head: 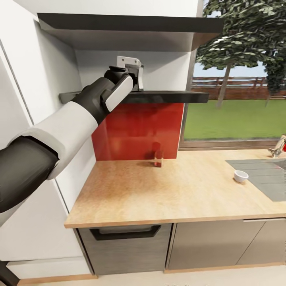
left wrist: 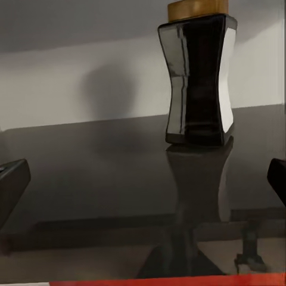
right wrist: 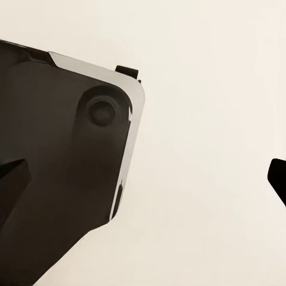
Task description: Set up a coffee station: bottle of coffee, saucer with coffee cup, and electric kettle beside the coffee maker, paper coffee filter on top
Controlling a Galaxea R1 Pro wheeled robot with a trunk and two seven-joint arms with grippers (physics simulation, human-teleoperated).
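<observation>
Hourglass-shaped dark glass coffee bottle [left wrist: 198, 80] with tan lid stands on glossy black shelf [left wrist: 107, 173] in the left wrist view, ahead of the left gripper [left wrist: 143, 179], fingers spread; right gripper [right wrist: 146, 179] fingers likewise apart.

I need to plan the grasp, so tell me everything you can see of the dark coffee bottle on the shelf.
The dark glossy coffee bottle is waisted like an hourglass, with a tan, wood-coloured lid. It stands upright on the black reflective shelf, near the pale back wall, its reflection below. Nothing else touches it. The left gripper is open, its fingers well short of the bottle.

coffee bottle [left wrist: 198, 77]: 1 | shelves [head: 167, 96]: 2 | cup [head: 240, 176]: 1
</observation>
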